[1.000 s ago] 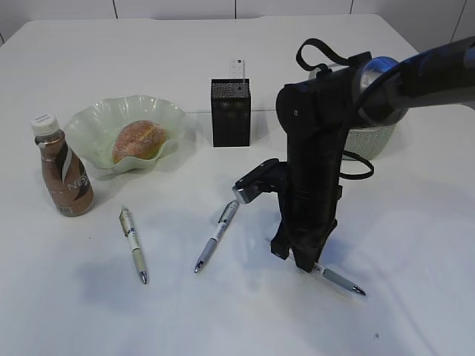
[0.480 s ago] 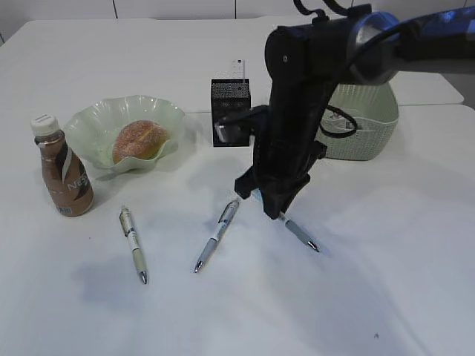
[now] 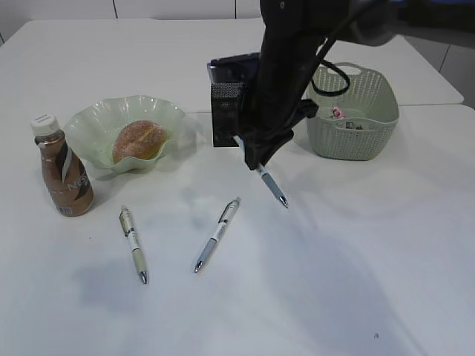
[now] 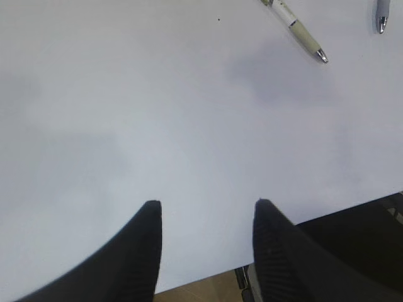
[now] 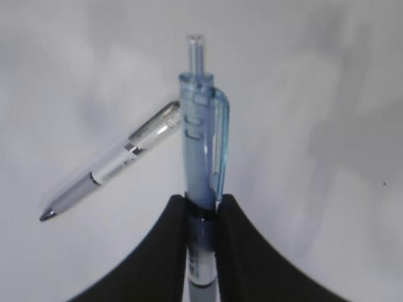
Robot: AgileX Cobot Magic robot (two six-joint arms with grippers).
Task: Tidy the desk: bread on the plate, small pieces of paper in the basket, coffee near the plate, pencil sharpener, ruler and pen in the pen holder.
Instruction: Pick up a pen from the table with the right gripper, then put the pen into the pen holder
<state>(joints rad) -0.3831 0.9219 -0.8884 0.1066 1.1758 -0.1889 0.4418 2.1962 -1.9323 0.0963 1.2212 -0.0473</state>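
Pinching a blue pen point(image 5: 201, 163), right claw point(image 5: 201, 217) closed on barrel, left claw point(image 4: 204, 242) spread, empty

Pale wall panels point(image 3: 178, 7) w/ dark seams behind; tan floor point(image 4: 201, 290) below.

Blue pen point(image 5: 203, 151) in tool point(image 5: 201, 217) grip

Surface point(image 3: 386, 245): smooth matt white. Plate point(image 3: 89, 122): translucent glossy green glass, ruffled rim. Bread point(image 3: 139, 141): matt crust, pale dusting. Coffee bottle point(image 3: 65, 170): glossy brown plastic, white cap. Basket point(image 3: 356, 137): matt perforated plastic. Pen holder point(image 3: 226, 111): black metal mesh. Held pen point(image 5: 201, 151): clear glossy blue plastic. Right claw point(image 5: 203, 214) fingers point(image 5: 164, 251): matt black.
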